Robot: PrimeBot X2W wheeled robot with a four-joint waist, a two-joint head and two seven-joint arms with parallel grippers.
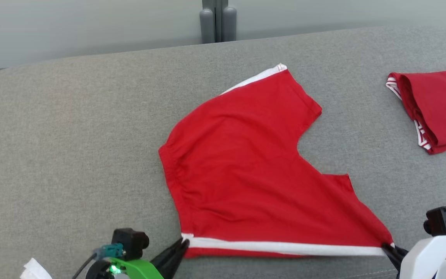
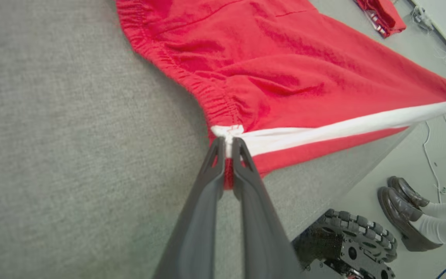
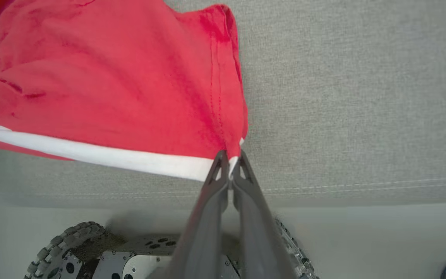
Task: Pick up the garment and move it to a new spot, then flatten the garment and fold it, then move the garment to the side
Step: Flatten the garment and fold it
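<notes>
Red shorts (image 1: 246,162) spread flat on grey cloth tabletop (image 1: 72,135), white side stripe (image 1: 285,247) pulled taut along the near edge. Left tool (image 2: 227,140) clamped on the waistband corner; right tool (image 3: 229,157) clamped on the leg-hem corner.

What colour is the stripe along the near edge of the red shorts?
White; the stripe shows best in the head view.

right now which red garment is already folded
The folded red garment at the far right; the red shorts in the middle lie spread open.
</notes>
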